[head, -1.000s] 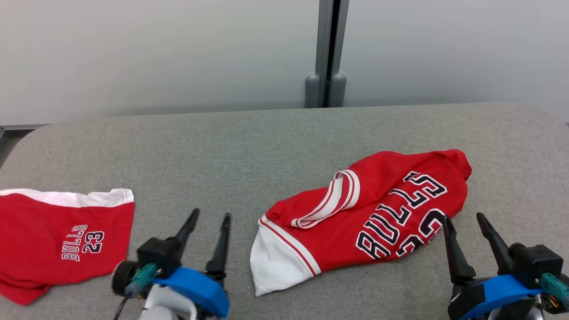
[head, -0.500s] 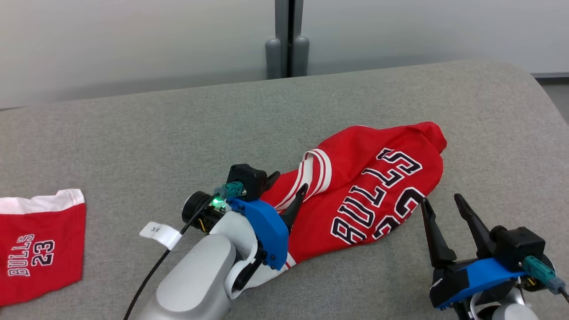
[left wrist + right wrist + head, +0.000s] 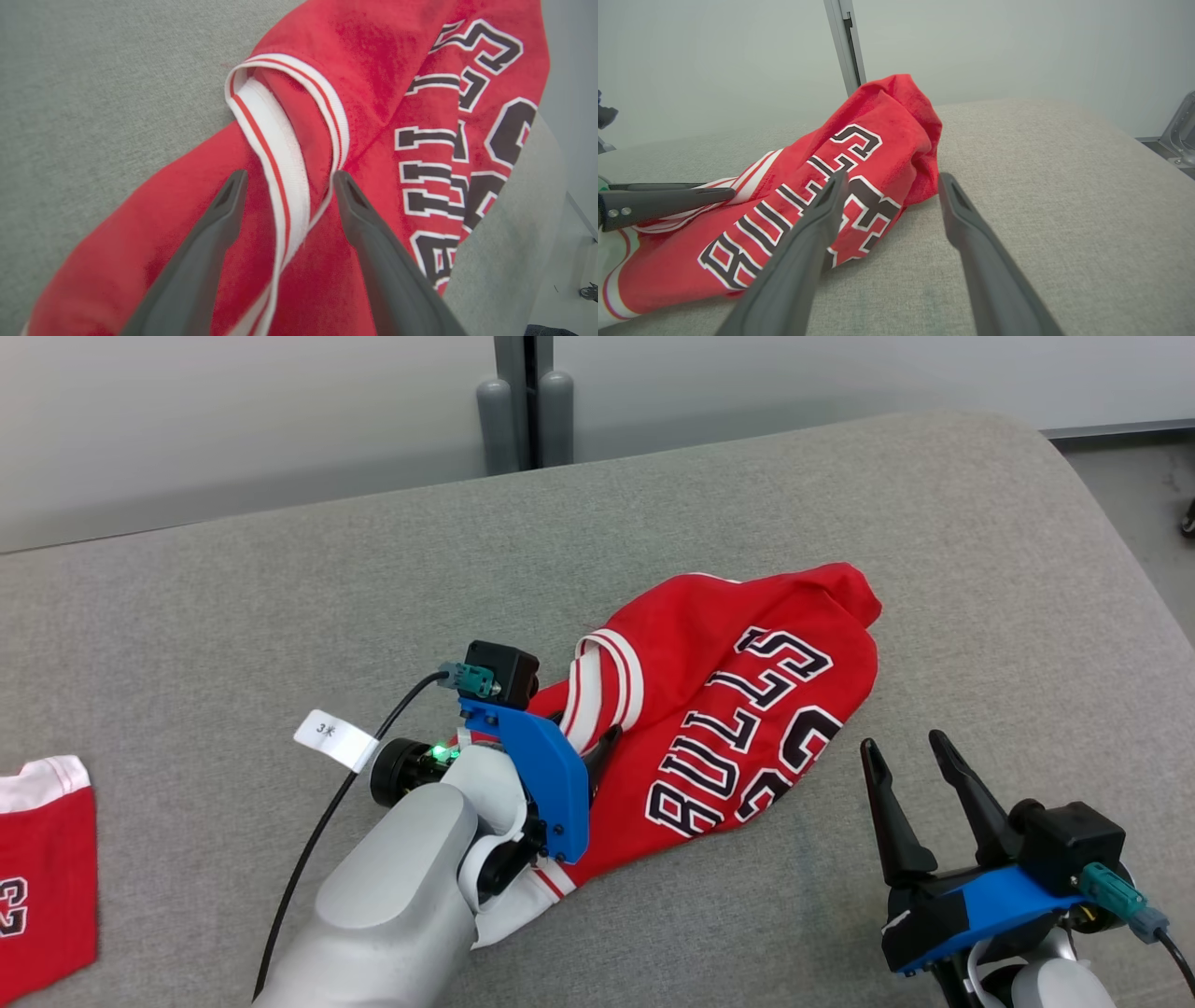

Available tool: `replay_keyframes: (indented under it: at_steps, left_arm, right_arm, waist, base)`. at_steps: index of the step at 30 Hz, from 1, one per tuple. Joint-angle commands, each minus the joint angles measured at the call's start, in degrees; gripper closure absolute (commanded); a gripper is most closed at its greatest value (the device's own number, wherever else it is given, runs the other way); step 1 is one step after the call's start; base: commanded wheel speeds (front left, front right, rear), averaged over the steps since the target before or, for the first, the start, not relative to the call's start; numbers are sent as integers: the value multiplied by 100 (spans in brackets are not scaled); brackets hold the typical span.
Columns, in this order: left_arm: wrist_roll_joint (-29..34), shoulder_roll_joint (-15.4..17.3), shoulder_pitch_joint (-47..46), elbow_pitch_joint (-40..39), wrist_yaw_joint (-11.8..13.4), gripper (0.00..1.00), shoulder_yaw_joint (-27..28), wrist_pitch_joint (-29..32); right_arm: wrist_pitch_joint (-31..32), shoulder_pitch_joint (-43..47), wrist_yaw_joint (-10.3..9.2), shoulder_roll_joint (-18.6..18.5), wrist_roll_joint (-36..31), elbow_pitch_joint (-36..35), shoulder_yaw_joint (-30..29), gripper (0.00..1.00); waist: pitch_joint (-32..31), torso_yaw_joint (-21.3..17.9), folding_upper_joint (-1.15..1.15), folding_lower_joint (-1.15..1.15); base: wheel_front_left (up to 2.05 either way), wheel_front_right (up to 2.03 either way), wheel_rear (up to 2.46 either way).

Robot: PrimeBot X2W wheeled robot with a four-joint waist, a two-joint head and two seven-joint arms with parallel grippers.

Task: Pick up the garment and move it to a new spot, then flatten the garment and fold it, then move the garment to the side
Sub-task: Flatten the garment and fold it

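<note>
One red jersey (image 3: 747, 644) lies rumpled in the middle of the head view on the grey counter (image 3: 280, 597). Its lettering runs toward the upper right, and a white panel (image 3: 513, 905) pokes out at its lower left end beside the left arm (image 3: 392, 896).

It looks like light, limp knit cloth: nothing stiff to lever against and nothing to break. It would likely sag and trail from whatever spot is pinched. The weave may be a bit slick, so a shallow nip on one red layer could slip off or lift only the top ply.

The best hold seems to be the striped band (image 3: 280, 154), a folded white-and-red edge standing a little proud of the cloth. The left jaws are spread wide and straddle it, one of the fingers (image 3: 205, 252) on each side at the centre of the left wrist view. Whether the tips touch the cloth I cannot tell. Closing there should catch a thick, doubled edge that holds well.

The right jaws are also spread wide with nothing between them. They sit at the lower right of the head view, over bare counter just short of the jersey's edge. A second hold near the bunched end (image 3: 901, 107), upper middle of the right wrist view, would likely help with spreading.
</note>
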Motion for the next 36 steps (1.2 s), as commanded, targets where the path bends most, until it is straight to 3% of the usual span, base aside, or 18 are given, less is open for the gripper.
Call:
replay_keyframes:
  at_steps: [1, 11, 12, 13, 14, 19, 24, 29, 36]
  left_arm:
    - [-115, -14, -124, 14, -6, 0, 12, 48]
    - [-420, -59, -219, 55, -50, 3, -205, -22]
    - [-443, -59, -210, 62, -53, 56, -237, -83]
    - [-463, -61, -203, 66, -56, 86, -277, -145]
    - [-482, -62, -203, 74, -53, 100, -316, -205]
    - [-528, -46, -308, 23, -44, 100, -472, -700]
    - [-475, 112, -484, 163, -32, 100, -246, -1602]
    - [-370, 386, -720, 465, 190, 100, 70, -2406]
    - [-326, 841, -985, 876, 328, 100, 303, -2757]
  right_arm:
    - [-59, -53, 1, -3, 62, 44, 24, 0]
    - [-139, -134, 1, -3, 118, 168, 190, 0]
    - [-143, -127, 1, -3, 120, 178, 189, 0]
    - [-142, -127, 1, -3, 121, 190, 200, 0]
    - [-150, -126, 1, -3, 123, 194, 200, 0]
    - [-143, -58, 1, -3, 112, 193, 138, 0]
    - [-102, -54, 1, -2, 130, 168, 120, 0]
    - [-78, -109, 1, -3, 118, 113, 161, 0]
    - [-95, -179, 1, -3, 164, 95, 233, 0]
  waist:
    - [17, -52, 0, -1]
    - [4, -306, 0, -1]
    - [-2, -325, 0, -1]
    - [-8, -345, 0, -1]
    - [-12, -358, 0, -1]
    - [-25, -306, 0, -1]
    - [-29, -123, 0, -1]
    - [23, -12, 0, -1]
    - [111, -86, 0, -1]
  base:
    - [0, 0, 0]
    - [0, 0, 0]
    - [0, 0, 0]
    - [0, 0, 0]
    - [0, 0, 0]
    - [0, 0, 0]
    - [0, 0, 0]
    - [0, 0, 0]
    - [0, 0, 0]
